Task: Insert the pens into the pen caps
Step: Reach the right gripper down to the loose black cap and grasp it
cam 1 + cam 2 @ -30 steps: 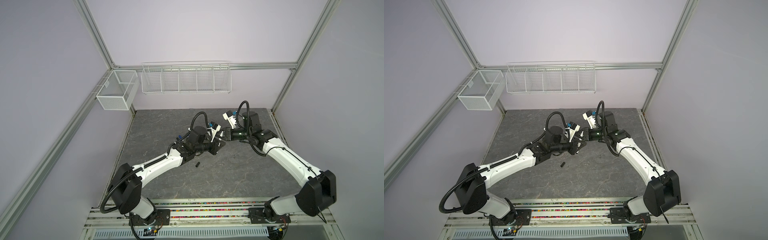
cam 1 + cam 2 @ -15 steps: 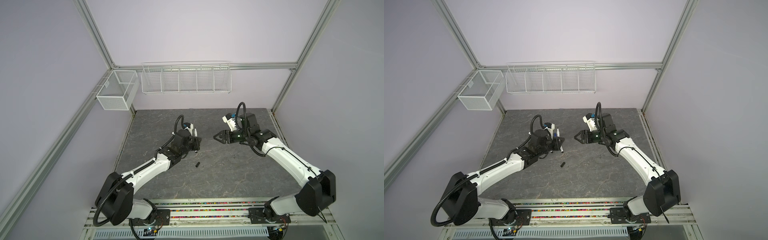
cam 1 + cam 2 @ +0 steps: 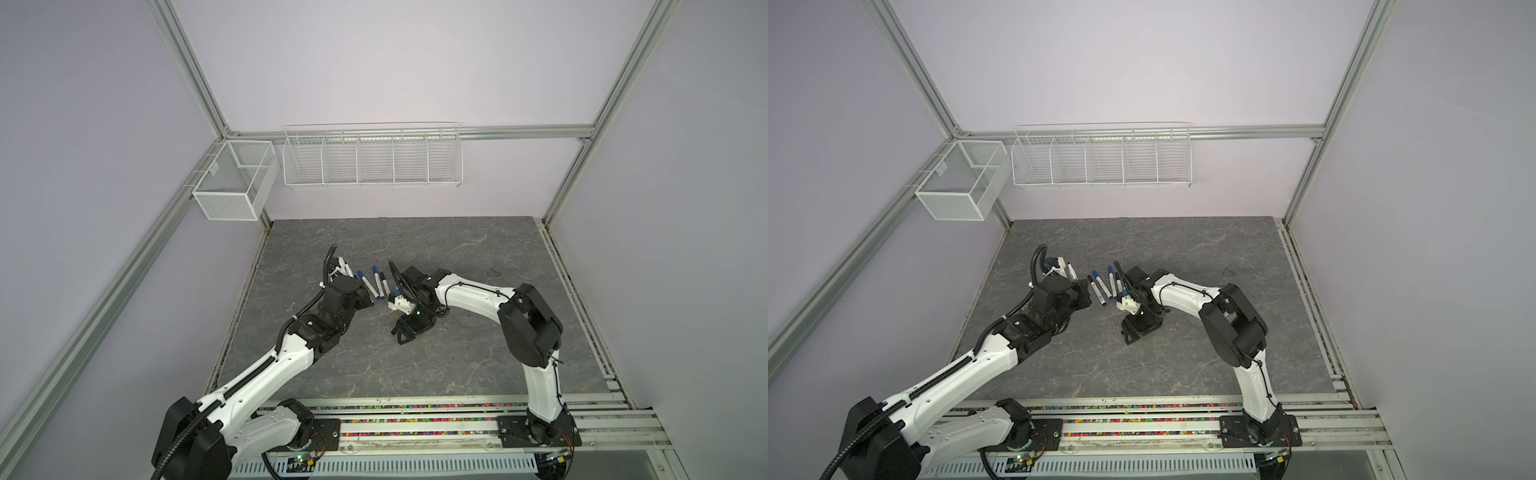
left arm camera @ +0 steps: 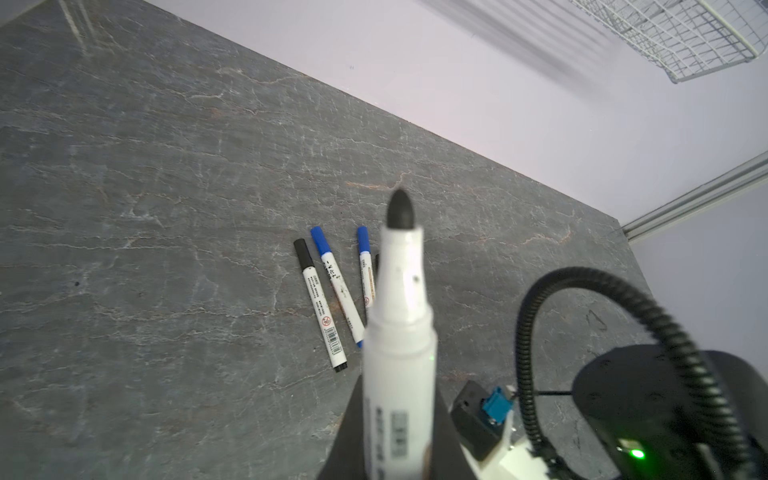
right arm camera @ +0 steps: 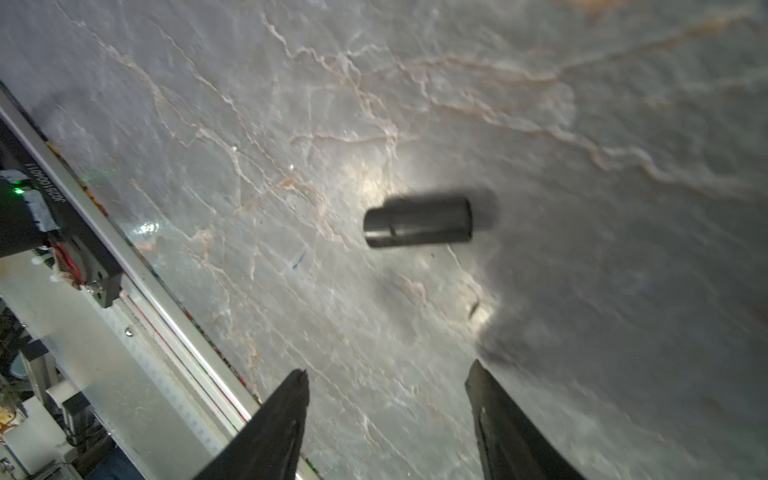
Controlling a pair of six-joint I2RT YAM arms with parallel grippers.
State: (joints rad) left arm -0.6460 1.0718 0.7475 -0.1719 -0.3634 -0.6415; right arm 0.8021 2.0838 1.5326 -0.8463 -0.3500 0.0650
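Worktop (image 3: 457,353): four capped pens (image 3: 1101,286) lie between the arms.
Right tool (image 5: 386,395): has left the mid-air meeting, fingers now apart, hovering over the cap.
Left tool (image 4: 397,432): drawn back, clamped on the uncapped black pen (image 4: 397,332).
Black cap (image 5: 417,222): loose on the worktop, probably the last pickup.

Desk: grey stone-look slab (image 3: 457,353) with pale veins, as I see it in both top views.
Row left of centre: black-capped pen (image 4: 319,307), blue-capped pen (image 4: 337,291), second blue-capped pen (image 4: 365,270), second black-capped pen (image 3: 385,284) rightmost.
Lie: flat, close together, caps toward the far edge.
Loose piece: black cap (image 5: 417,222), on its side, touching nothing.
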